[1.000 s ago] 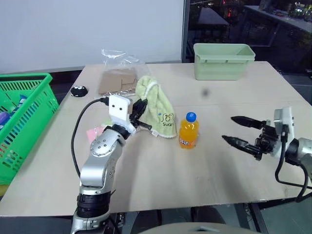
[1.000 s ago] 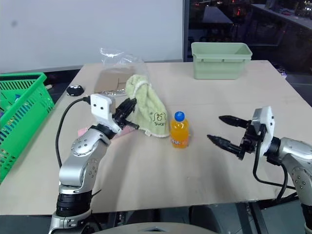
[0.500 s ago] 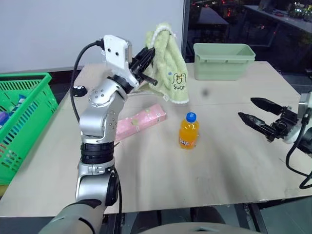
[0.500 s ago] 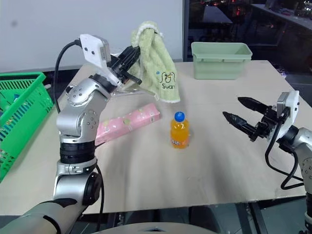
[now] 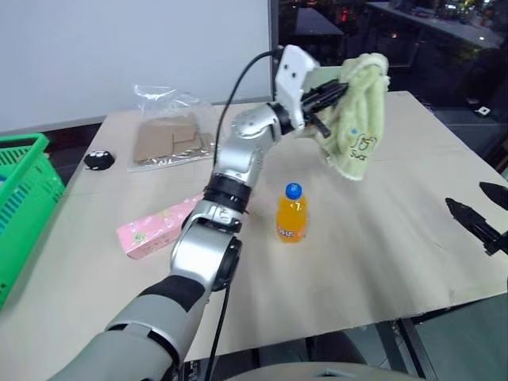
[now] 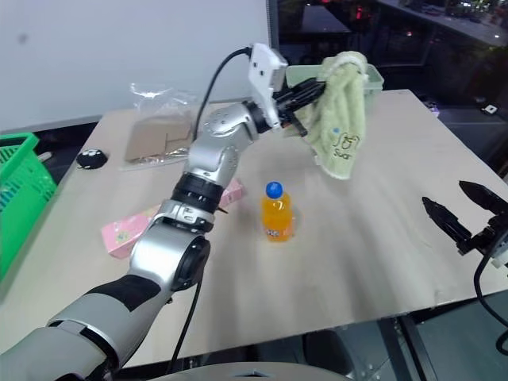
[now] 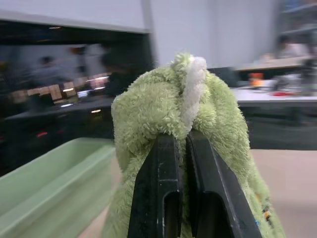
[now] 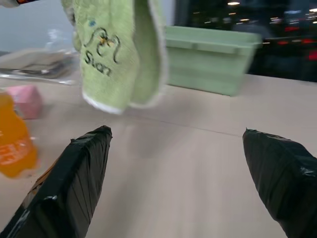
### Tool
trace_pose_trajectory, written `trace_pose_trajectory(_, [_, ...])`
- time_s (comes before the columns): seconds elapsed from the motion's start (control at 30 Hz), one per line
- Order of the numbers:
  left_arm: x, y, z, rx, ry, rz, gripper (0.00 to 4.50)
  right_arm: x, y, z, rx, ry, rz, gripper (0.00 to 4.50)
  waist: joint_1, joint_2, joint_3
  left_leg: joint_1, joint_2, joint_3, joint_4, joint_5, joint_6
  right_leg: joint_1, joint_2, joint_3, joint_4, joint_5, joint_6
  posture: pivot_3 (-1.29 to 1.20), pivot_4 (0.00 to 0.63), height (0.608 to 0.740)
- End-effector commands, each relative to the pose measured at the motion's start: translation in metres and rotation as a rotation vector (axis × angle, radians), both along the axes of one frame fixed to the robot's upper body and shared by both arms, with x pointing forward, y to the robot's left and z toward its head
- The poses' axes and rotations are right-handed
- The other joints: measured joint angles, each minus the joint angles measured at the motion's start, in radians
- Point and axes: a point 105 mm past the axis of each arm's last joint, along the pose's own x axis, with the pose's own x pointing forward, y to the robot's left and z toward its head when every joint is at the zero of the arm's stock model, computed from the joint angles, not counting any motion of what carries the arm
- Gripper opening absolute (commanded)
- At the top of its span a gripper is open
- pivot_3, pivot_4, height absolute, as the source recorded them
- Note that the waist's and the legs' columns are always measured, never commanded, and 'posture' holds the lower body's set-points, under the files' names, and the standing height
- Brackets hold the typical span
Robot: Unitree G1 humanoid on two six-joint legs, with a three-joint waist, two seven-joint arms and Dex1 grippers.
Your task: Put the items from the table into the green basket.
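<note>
Pinched tight: left gripper [image 5: 329, 94] has both black fingers [image 7: 161, 198] pressed together on the top fold of the pale green towel [image 5: 357, 131], holding it in the air above the far right part of the table [image 5: 381, 262]. Towel hangs free, clear of the tabletop, in front of the sage-green tub [image 8: 210, 59] at the far edge.

Right gripper [image 6: 468, 222] sits over the right part of the table, jaws spread wide, nothing between them.

Orange soda bottle [image 5: 290, 213] stands upright near the table's middle, blue cap on. Pink patterned box [image 5: 155, 230] lies flat toward the left edge, partly behind the left arm. Both well apart from the hanging towel.

Green basket [image 5: 24, 206] stands off the table's left edge.

Clear bag of cardboard pieces [image 5: 163, 135] lies near the far left corner, with the black disc [image 5: 98, 159] just beside it toward the left edge.
</note>
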Motion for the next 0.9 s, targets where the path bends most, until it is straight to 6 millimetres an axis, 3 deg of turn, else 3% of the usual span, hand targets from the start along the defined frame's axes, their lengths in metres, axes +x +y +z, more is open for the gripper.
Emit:
trace_pose_trajectory(0.03, [-0.005, -0.018, 0.020, -0.011, -0.074, -0.036, 0.03, -0.014, 0.004, 0.015, -0.014, -0.062, -0.036, 4.50, -0.039, 0.000, 0.000, 0.000, 0.000, 0.000, 0.000, 0.000, 0.000, 0.000, 0.000, 0.000, 0.000, 0.000, 0.000, -0.41, 0.001, 0.740])
trace_pose_trajectory(0.27, [-0.010, -0.049, 0.013, 0.089, -0.110, -0.077, 0.03, -0.024, 0.010, 0.014, -0.001, -0.069, -0.076, 4.50, -0.172, -0.002, 0.001, 0.002, -0.001, 0.001, 0.000, 0.000, 0.000, 0.002, -0.002, 0.001, 0.000, -0.001, 0.000, -0.46, 0.000, 0.740])
trace_pose_trajectory(0.4, [-0.014, -0.064, 0.020, 0.085, -0.122, -0.085, 0.03, -0.025, 0.010, 0.013, -0.001, -0.074, -0.094, 4.50, -0.245, -0.010, 0.006, 0.005, -0.001, 0.001, -0.001, -0.001, 0.000, 0.005, -0.003, 0.002, -0.001, -0.001, 0.000, -0.48, 0.000, 0.740])
trace_pose_trajectory(0.43, [-0.014, -0.066, 0.020, 0.083, -0.114, -0.086, 0.54, -0.026, 0.010, 0.013, -0.001, -0.074, -0.096, 4.50, -0.257, -0.011, 0.007, 0.006, -0.001, 0.000, -0.001, -0.001, 0.001, 0.006, -0.003, 0.001, -0.001, -0.001, 0.001, -0.48, 0.000, 0.740])
trace_pose_trajectory(0.5, [-0.012, -0.068, 0.021, 0.089, -0.119, -0.062, 1.03, -0.026, 0.010, 0.013, -0.001, -0.075, -0.100, 4.50, -0.285, -0.012, 0.008, 0.006, -0.002, 0.001, -0.004, -0.001, 0.000, 0.009, -0.004, 0.001, -0.002, -0.001, 0.001, -0.49, 0.000, 0.740])
trace_pose_trajectory(0.7, [0.005, -0.060, 0.020, 0.112, -0.114, 0.088, 4.00, -0.026, 0.009, 0.013, -0.004, -0.074, -0.108, 4.50, -0.337, -0.013, 0.008, 0.012, -0.001, -0.003, -0.007, -0.003, -0.003, 0.018, -0.006, 0.000, -0.006, -0.001, 0.001, -0.48, 0.000, 0.740])
trace_pose_trajectory(0.73, [0.009, -0.057, 0.019, 0.113, -0.104, 0.119, 4.00, -0.026, 0.009, 0.013, -0.003, -0.074, -0.108, 4.50, -0.344, -0.013, 0.008, 0.012, -0.002, -0.003, -0.007, -0.003, -0.003, 0.018, -0.006, 0.000, -0.006, -0.001, 0.001, -0.48, 0.000, 0.740])
trace_pose_trajectory(0.77, [0.015, -0.052, 0.018, 0.114, -0.091, 0.157, 4.36, -0.025, 0.010, 0.013, -0.003, -0.075, -0.106, 4.50, -0.348, -0.013, 0.008, 0.012, -0.002, -0.006, -0.007, -0.003, -0.003, 0.018, -0.006, 0.000, -0.006, -0.001, 0.001, -0.48, 0.000, 0.740])
trace_pose_trajectory(0.8, [0.018, -0.048, 0.018, 0.114, -0.084, 0.186, 4.45, -0.025, 0.010, 0.013, -0.003, -0.075, -0.104, 4.50, -0.351, -0.013, 0.008, 0.012, -0.003, -0.007, -0.007, -0.003, -0.003, 0.019, -0.007, 0.000, -0.006, -0.001, 0.002, -0.48, 0.000, 0.740])
trace_pose_trajectory(0.9, [0.023, -0.042, 0.018, 0.100, -0.073, 0.224, 4.45, -0.023, 0.011, 0.013, -0.004, -0.073, -0.096, 4.50, -0.351, -0.014, 0.008, 0.013, -0.005, -0.009, -0.007, -0.003, -0.003, 0.019, -0.007, 0.000, -0.006, 0.001, 0.006, -0.47, 0.000, 0.740])
